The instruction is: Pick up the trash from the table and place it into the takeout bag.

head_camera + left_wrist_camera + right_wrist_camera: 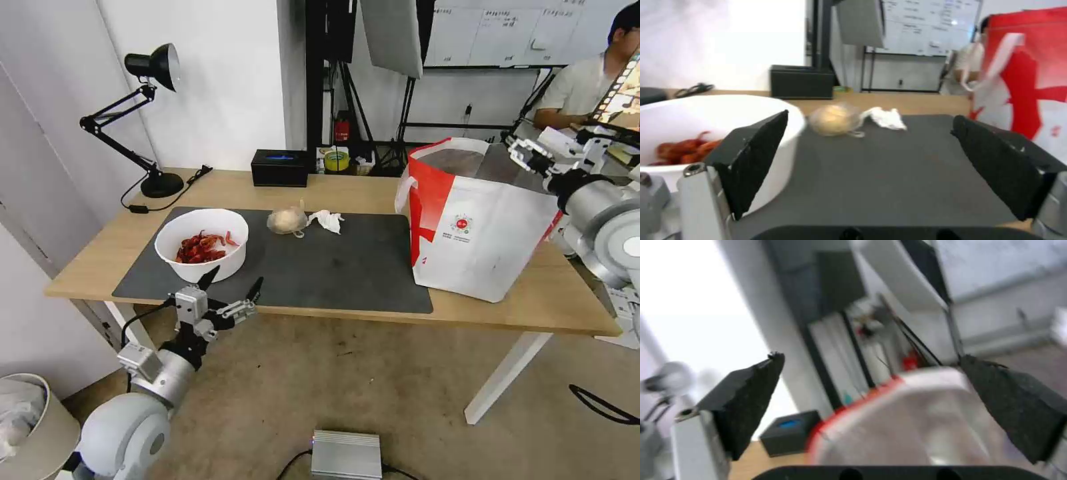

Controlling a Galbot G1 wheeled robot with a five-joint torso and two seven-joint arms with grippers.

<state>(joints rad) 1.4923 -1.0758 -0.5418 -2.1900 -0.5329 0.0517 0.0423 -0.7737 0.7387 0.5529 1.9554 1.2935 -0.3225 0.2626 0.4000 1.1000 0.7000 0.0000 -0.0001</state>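
Observation:
On the table (360, 190), a dark grey mat (333, 267) carries a white bowl of red crayfish shells (200, 243) at its left. Right of the bowl lie a small clear yellowish bag (287, 220) and a white tissue wad (327, 220). My left gripper (233, 283) hovers open at the table's front edge, just in front of the bowl (666, 133); beyond its fingers lie the bag (833, 120) and tissue (887, 118). The takeout bag (477, 227) stands at the right end. My right gripper (523, 152) hangs open and empty over its foil-lined mouth (916, 420).
A black desk lamp (157, 67) stands at the back left corner, its cable trailing on the wood. A black box (280, 167) sits along the back edge, a tape roll beyond the table. On the floor are a grey box (347, 453) and a bin (27, 420).

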